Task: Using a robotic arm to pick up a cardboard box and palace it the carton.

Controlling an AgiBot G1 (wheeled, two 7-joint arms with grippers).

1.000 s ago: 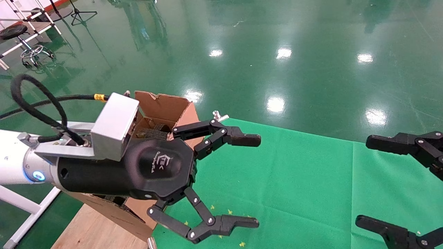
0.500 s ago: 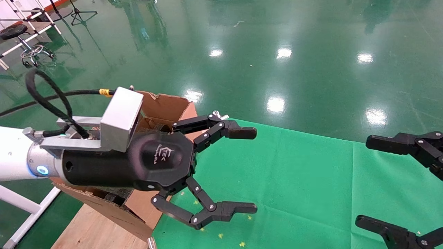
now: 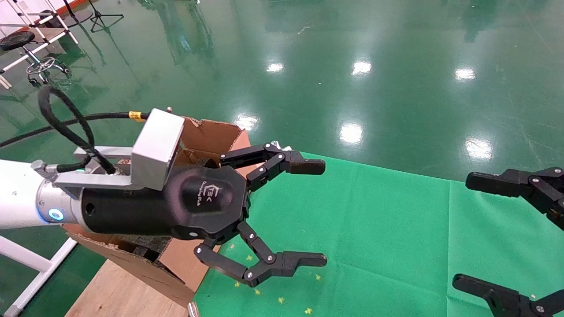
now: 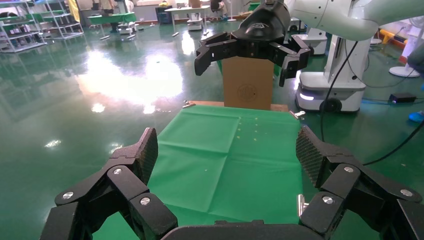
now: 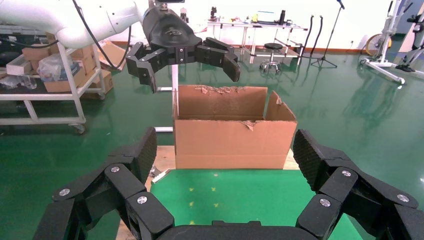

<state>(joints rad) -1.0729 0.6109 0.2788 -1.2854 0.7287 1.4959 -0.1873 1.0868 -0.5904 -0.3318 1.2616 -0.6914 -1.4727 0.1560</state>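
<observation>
Jaws wide, empty: robotic arm.

The robotic arm hides most of the carton in the head view. The right gripper is cut off by the frame edge.

The robotic arm, white with a blue-lit silver wrist, carries its black gripper above the green-covered bench, 2 fingers spread wide and empty. Just behind it stands the carton, large, brown, corrugated, its ragged flaps upright. The cardboard box is visible.
</observation>
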